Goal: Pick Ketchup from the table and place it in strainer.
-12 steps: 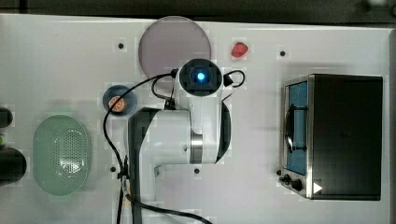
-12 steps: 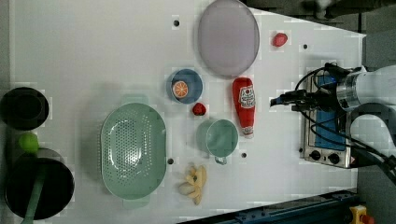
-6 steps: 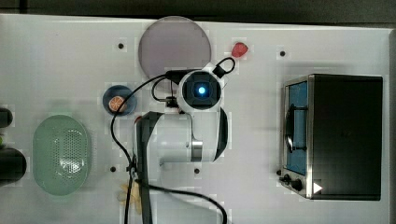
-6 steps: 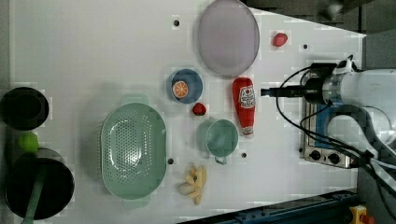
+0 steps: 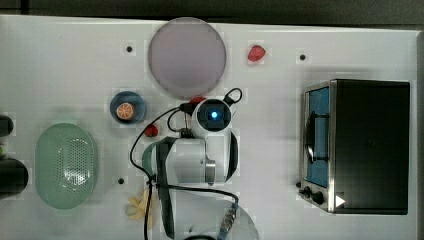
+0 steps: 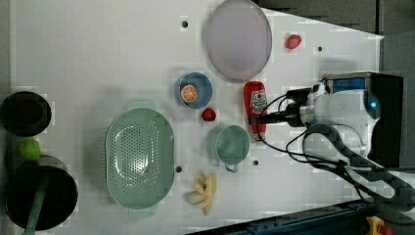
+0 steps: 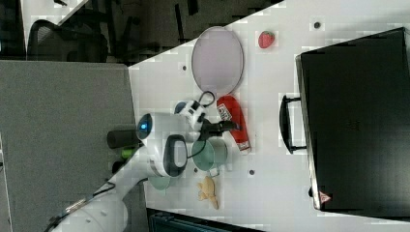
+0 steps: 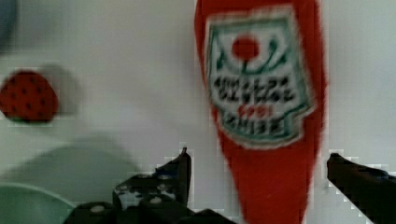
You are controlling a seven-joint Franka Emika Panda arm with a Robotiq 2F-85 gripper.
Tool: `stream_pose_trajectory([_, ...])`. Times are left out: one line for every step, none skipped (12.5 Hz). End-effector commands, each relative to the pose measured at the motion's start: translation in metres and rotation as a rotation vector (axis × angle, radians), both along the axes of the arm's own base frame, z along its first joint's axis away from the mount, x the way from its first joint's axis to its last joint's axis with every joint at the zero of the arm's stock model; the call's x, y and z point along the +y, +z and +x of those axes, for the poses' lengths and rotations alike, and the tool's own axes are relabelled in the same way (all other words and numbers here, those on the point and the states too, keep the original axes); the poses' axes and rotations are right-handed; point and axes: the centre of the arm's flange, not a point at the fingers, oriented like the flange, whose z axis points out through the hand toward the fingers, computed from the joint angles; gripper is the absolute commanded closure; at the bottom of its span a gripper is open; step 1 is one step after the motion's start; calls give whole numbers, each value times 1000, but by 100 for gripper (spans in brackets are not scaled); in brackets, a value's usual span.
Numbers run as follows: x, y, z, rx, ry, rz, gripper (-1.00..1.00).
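The tool is spread wide and holds nothing, its 2 fingers straddling the narrow end of the Ketchup, which lies flat on the white counter. In the left view the bottle sits between the lilac plate and the teal cup, with the strainer well apart toward the left view's left
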Motion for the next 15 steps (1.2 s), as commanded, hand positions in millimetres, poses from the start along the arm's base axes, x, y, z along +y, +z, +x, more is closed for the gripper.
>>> stream_pose_trajectory([2,1,11,-73,65,1,-100])
stream_pose_trajectory([2,-2,12,-86,64,3,-100])
stream_pose_trajectory([2,-4,13,-100,62,3,-100])
stream_pose_trajectory([2,-6,12,-99,62,4,-100])
stream_pose_trajectory([2,-9,10,-93,63,5,-100])
stream_pose_trajectory([2,-11,9,-90,62,5,-100])
stream_pose_trajectory([2,-12,7,-86,63,5,-100])
stream_pose_trajectory([1,-14,6,-85,56,4,-100])
stream_pose_trajectory([1,-15,7,-88,56,4,-92])
stream_pose_trajectory([4,-12,9,-95,61,5,-69])
stream_pose_trajectory([5,-12,10,-97,63,5,-43])
stream_pose_trajectory([6,-8,13,-105,64,5,-23])
stream_pose_trajectory([7,0,16,-120,66,3,-23])
stream_pose_trajectory([8,10,18,-132,70,1,-23])
stream_pose_trajectory([9,23,20,-141,72,-3,-23])
